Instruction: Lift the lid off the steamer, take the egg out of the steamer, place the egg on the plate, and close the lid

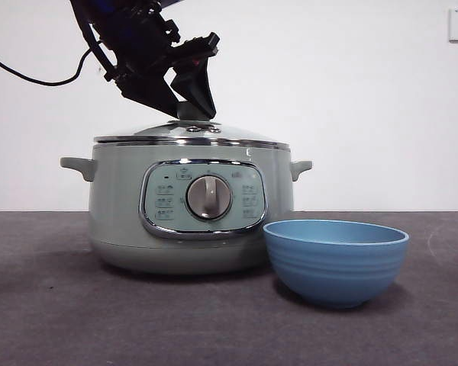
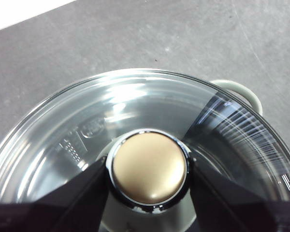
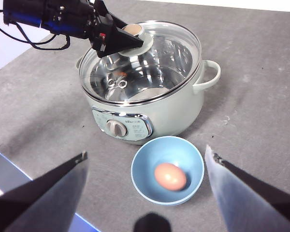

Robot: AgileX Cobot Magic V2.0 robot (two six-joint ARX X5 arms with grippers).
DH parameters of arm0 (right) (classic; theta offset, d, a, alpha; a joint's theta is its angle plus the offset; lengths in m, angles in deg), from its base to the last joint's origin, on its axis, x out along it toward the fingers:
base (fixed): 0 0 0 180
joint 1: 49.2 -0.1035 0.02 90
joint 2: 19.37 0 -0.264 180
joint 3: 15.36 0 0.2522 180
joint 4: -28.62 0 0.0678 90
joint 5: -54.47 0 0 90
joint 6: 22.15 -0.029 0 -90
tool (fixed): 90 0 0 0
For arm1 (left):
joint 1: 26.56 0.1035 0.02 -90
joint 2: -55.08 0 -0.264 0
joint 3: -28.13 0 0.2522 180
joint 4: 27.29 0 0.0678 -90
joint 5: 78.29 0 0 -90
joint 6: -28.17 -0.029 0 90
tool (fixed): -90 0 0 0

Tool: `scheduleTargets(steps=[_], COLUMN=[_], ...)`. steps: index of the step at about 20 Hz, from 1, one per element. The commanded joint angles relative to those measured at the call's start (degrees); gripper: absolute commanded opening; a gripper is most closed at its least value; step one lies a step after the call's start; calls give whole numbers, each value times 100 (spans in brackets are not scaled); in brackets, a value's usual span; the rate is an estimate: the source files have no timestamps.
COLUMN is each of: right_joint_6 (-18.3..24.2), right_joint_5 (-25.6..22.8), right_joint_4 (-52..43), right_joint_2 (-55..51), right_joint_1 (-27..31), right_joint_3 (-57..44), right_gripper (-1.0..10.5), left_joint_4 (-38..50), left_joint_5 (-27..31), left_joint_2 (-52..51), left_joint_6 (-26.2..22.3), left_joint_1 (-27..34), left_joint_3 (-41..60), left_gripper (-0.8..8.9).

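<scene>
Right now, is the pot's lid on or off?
On. The lid sits level on the steamer, chrome rim seated all round, left tool at its knob.

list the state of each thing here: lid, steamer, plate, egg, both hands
lid: seated on the steamer
steamer: closed, upright
plate: upright, holds the egg
egg: lying in the plate
left hand: jaws either side of the lid's knob
right hand: open, above the plate

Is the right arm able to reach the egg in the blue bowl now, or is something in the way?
Probably yes. The egg lies uncovered in the plate, and the right claw hangs open above it. The left claw is away at the lid knob.
</scene>
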Motion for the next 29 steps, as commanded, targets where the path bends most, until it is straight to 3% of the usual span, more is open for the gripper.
scheduleTargets(steps=[1,3,6,8,16,23,29], right_joint_6=[-35,-35,-37,-37,-39,-37,-37], right_joint_5=[-17,-13,-11,-11,-11,0,37], right_joint_4=[-31,-31,-28,-28,52,50,68], right_joint_2=[-9,-9,-9,-9,-9,-9,-9], right_joint_1=[-7,-7,-7,-7,-7,-7,-9], right_joint_3=[11,11,11,11,11,11,11], right_gripper=[410,410,410,410,410,410,409], left_joint_4=[-190,-352,-490,-531,-446,-481,-2083], left_joint_5=[-2,-7,-15,-13,-2,11,-35], left_joint_2=[33,33,33,33,-61,-874,-2229], left_joint_6=[-31,-31,-31,-33,-42,-55,-26], left_joint_1=[11,11,11,11,13,17,2], left_joint_3=[-26,-26,-26,-26,-50,-55,-55], left_gripper=[1,45,336,411,411,411,409])
